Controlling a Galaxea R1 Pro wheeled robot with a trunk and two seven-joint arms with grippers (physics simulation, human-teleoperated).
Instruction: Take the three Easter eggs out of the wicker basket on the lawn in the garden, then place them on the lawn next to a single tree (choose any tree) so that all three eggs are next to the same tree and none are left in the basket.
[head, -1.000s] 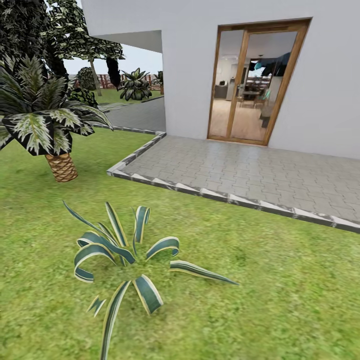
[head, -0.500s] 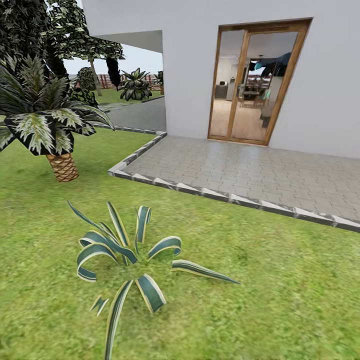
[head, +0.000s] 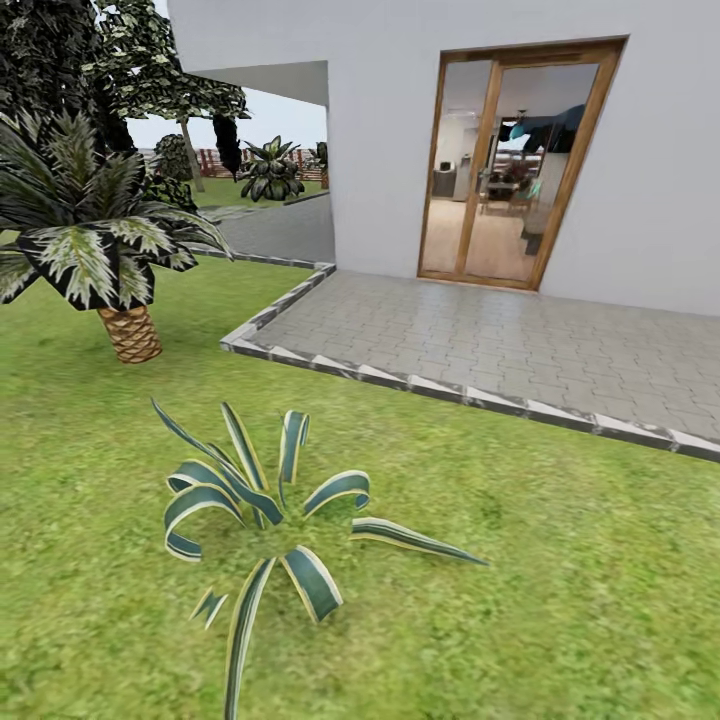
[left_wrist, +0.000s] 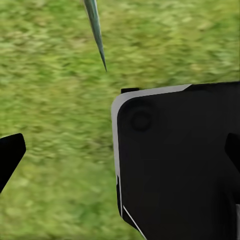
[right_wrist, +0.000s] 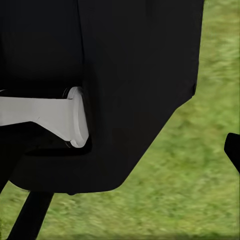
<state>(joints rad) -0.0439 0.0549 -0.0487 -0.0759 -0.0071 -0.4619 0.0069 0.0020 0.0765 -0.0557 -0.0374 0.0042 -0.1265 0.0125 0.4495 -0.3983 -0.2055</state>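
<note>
The Easter eggs and the wicker basket are out of view. Green lawn (head: 560, 600) covers the near ground in the head view. In the left wrist view my left gripper (left_wrist: 120, 155) is open, one black fingertip (left_wrist: 10, 156) at each side edge, over grass and a black part of my own body. In the right wrist view my right gripper (right_wrist: 120, 165) is open too, with a fingertip (right_wrist: 233, 150) at the edge and my black body behind. A distant tree (head: 172, 95) with a leafy crown stands at the far left, behind the house corner.
A striped spiky plant (head: 262, 520) grows in the grass just ahead. A short palm (head: 95, 250) with a scaly trunk stands to the left. Grey paving (head: 500, 345) with a stone kerb (head: 450, 392) lies before the white house (head: 400, 130) and its glass door (head: 510, 165).
The whole head view has shifted slightly: plant, palm and paving sit a little further right, so the camera has moved. Nothing in the garden has moved.
</note>
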